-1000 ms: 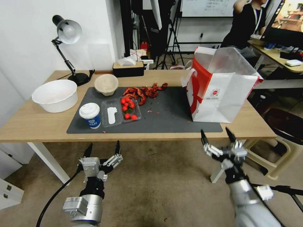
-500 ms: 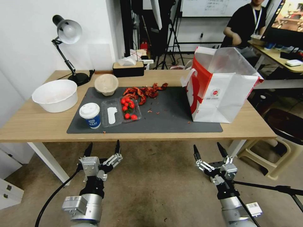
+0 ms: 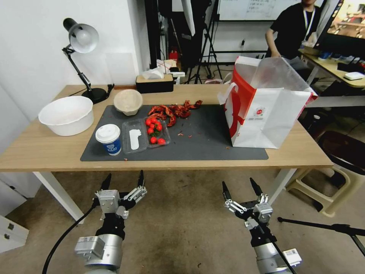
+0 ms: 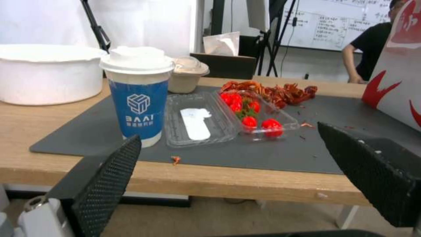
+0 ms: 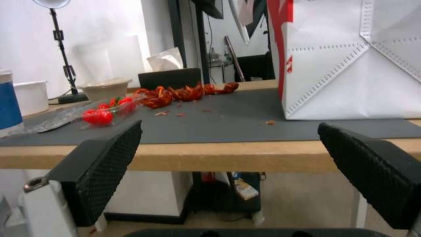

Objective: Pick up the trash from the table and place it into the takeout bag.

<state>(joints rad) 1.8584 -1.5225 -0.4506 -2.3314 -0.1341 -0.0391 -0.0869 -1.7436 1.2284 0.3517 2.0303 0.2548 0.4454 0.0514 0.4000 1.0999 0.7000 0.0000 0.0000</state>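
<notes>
Nothing is bagged yet, we judge: left of the takeout bag (image 3: pixel 266 114) on the table (image 3: pixel 45 152) lie the paper cup (image 3: pixel 108 139), red scraps (image 3: pixel 173 110) and pulp bowl (image 3: pixel 128 101). Our left gripper (image 3: pixel 123 180) and right gripper (image 3: pixel 240 188) hang in front of the table, fingers apart, empty.

Your left pincer (image 3: pixel 122 182) and right pincer (image 3: pixel 241 188) have black textured fingers on silver linkages; silver-grey wrists, a black cable trailing left.

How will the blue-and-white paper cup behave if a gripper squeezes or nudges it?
The blue-and-white paper cup stands tall and tapers to a narrow base, so a high nudge may tip it. Its paper wall probably dents under a hard squeeze. Its white lid hides the contents, so weight is unclear.
</notes>
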